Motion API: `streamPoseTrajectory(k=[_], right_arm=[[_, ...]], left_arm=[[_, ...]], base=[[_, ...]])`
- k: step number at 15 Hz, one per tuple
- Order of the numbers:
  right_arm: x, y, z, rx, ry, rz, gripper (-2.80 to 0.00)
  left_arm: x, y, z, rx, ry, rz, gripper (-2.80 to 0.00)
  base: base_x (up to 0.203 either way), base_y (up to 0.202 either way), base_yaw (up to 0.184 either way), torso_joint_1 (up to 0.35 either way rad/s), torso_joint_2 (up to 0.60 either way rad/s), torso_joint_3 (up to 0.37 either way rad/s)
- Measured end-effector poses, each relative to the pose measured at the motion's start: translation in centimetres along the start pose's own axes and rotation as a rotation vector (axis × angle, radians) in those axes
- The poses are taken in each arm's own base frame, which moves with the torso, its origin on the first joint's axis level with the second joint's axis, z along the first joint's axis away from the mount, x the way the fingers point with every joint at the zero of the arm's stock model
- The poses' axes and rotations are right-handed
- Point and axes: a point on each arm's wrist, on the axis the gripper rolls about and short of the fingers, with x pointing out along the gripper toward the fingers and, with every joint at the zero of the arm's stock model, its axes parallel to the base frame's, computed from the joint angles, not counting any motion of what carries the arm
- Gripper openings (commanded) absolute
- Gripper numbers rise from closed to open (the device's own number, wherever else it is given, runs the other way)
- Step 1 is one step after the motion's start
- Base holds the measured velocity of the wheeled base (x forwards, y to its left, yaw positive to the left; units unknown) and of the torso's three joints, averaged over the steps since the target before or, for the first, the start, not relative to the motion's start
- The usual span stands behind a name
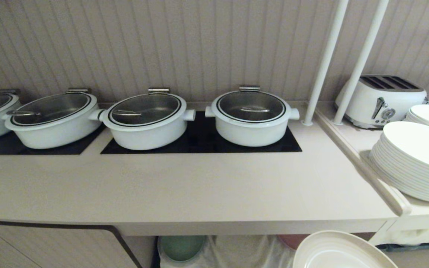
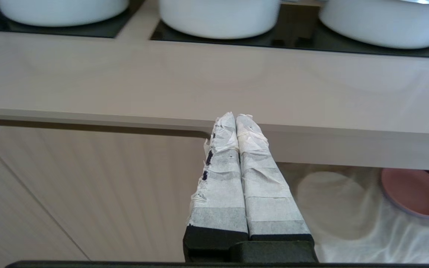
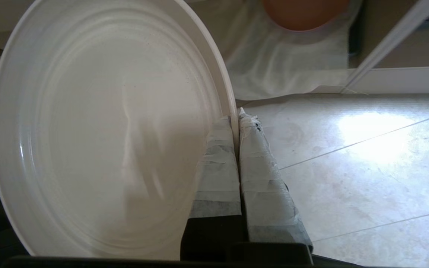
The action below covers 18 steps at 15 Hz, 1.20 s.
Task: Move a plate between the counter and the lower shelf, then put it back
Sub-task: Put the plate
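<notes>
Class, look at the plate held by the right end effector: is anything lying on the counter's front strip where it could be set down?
Nothing visible does. The right end effector pinches the plate by its rim, below the counter edge. The strip in front of the pots lies bare; the counter's thick front edge is above the plate.

White-taped fingers [image 2: 222, 175], seemingly black claw base.

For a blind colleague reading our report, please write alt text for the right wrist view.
The right hand is shut on the rim of the cream plate, held in the air above a pale tiled floor. Beyond the plate lies the lower shelf's wrinkled white cloth with a pink plate on it.
</notes>
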Motion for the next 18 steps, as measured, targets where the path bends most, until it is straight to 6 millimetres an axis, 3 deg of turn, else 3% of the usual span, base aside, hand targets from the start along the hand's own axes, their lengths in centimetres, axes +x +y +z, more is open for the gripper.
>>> streamPoseTrajectory(k=[18], right_arm=[[0.13, 0.16, 0.69, 0.025, -0.017, 0.007, -2.80]], left_arm=[[0.00, 0.00, -0.01, 0.000, 0.001, 0.000, -2.80]], base=[[0.000, -0.005, 0.000, 0.000, 0.00, 0.000]])
